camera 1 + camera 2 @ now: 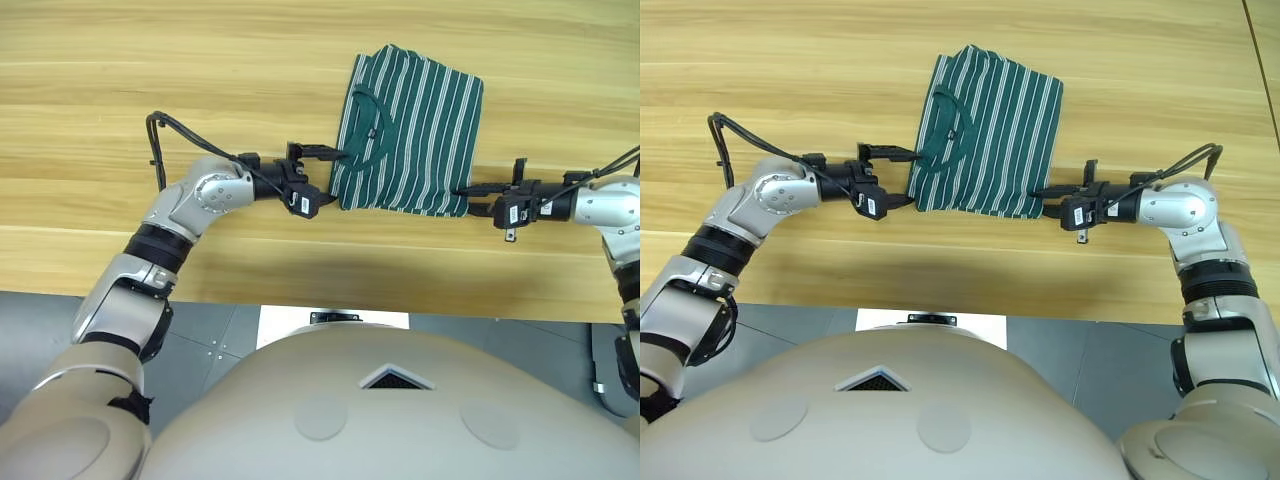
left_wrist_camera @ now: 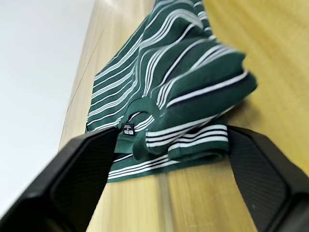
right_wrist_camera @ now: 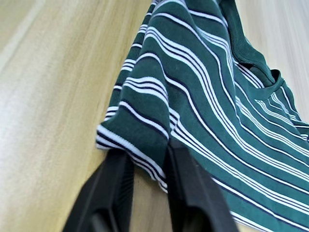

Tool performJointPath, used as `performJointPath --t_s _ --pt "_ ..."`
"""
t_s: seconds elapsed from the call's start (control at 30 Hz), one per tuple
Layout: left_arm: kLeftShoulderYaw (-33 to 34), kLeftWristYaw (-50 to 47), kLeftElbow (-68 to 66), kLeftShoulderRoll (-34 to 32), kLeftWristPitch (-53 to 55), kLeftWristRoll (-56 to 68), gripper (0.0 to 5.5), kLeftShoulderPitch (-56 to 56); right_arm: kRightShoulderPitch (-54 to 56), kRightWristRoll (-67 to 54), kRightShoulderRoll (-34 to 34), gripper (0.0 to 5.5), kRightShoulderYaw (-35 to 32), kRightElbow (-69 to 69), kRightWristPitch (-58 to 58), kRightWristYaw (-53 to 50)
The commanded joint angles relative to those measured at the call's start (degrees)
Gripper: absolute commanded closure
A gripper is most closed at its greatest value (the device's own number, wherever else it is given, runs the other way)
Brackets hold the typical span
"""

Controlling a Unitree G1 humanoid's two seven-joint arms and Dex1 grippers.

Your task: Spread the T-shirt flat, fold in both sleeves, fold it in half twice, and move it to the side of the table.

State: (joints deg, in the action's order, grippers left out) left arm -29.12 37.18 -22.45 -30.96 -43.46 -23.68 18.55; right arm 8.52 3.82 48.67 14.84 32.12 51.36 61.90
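Note:
The green T-shirt (image 1: 415, 130) with white stripes lies folded into a narrow rectangle on the wooden table (image 1: 120, 70), collar facing up on its left half. My left gripper (image 1: 335, 178) is at the shirt's near left corner, open, with its fingers either side of the folded hem (image 2: 193, 145). At the near right corner, my right gripper (image 1: 462, 190) is shut on the striped edge (image 3: 140, 130), which bunches up between its fingers (image 3: 183, 179).
Bare wood stretches to the left, to the right and behind the shirt. The table's front edge (image 1: 300, 300) runs just below both arms, with grey floor (image 1: 200, 330) beyond it.

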Motion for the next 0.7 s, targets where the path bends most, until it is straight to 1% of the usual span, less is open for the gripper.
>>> performJointPath --t_s 0.03,0.1,0.37,0.5,0.67,0.7 --pt "-2.69 1.30 -4.09 -1.04 -0.42 -3.98 2.36 -0.01 -0.92 1.54 0.47 5.19 1.43 -0.90 -1.43 0.04" --pt "-3.49 1.27 -4.61 -1.03 -1.46 -4.03 2.59 -0.48 -0.92 1.37 0.35 5.35 1.56 -1.24 -1.74 -0.18" --pt "-5.00 1.13 -6.39 -0.27 -4.29 -3.66 3.87 0.08 -1.13 0.49 -0.03 5.37 2.25 -1.90 -2.88 -0.49" --pt "-5.40 1.12 -9.26 0.79 -3.18 -4.04 4.54 1.56 -1.04 -0.13 0.27 5.37 2.40 -2.08 -3.29 -0.06" --pt "-5.37 3.07 -11.80 1.38 -1.80 -2.13 5.22 3.26 -0.89 -1.32 0.51 5.37 2.37 -2.45 -3.88 0.41" --pt "-5.36 3.23 -12.09 1.42 -1.82 -1.90 5.28 3.39 -0.92 -1.61 0.45 5.37 2.40 -2.76 -4.07 0.59"
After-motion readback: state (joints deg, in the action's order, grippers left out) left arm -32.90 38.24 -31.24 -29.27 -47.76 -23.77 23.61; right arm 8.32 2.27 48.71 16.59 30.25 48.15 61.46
